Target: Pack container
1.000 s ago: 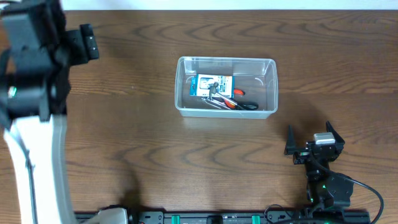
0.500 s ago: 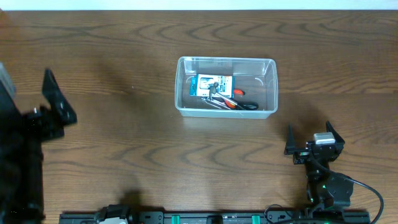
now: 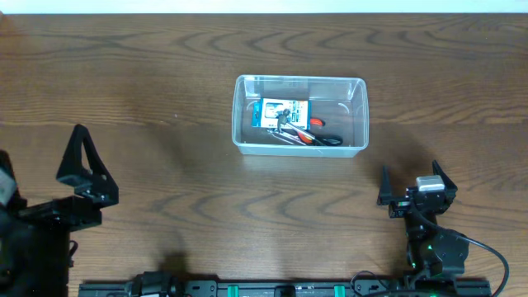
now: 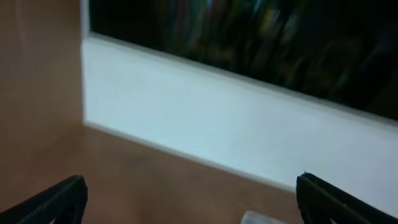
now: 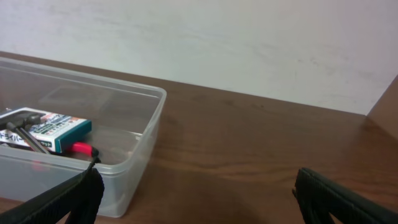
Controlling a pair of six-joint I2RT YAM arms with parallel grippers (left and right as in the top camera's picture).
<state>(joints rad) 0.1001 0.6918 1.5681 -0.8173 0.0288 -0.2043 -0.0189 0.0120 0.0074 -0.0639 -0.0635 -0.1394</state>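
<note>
Overhead, the container (image 3: pixel 300 79) sits upright and open-topped a little beyond the middle of the counter (image 3: pixel 165 66), its long sides running left to right. Inside it, a blue-and-white box (image 3: pixel 285 113) lies toward the left half. Metal tools (image 3: pixel 285 137) lie along the box's near edge, with a red handle (image 3: pixel 317 124) and black handles (image 3: pixel 330 140) to their right.

My right fingers (image 3: pixel 384 188) are to the near right of the container, well apart from it. They are spread wide with nothing between them. From the right wrist, my 2 dark tips show at the lower corners. The container's right end fills the left of that view, with the box and red handle visible through its clear wall.

My left fingers (image 3: pixel 80 157) are at the near left of the counter, also well apart from the container. The left wrist view is blurred, but it shows 2 tips far apart at the lower corners, holding nothing. Beyond them are the counter and a white wall (image 4: pixel 217 124).
</note>
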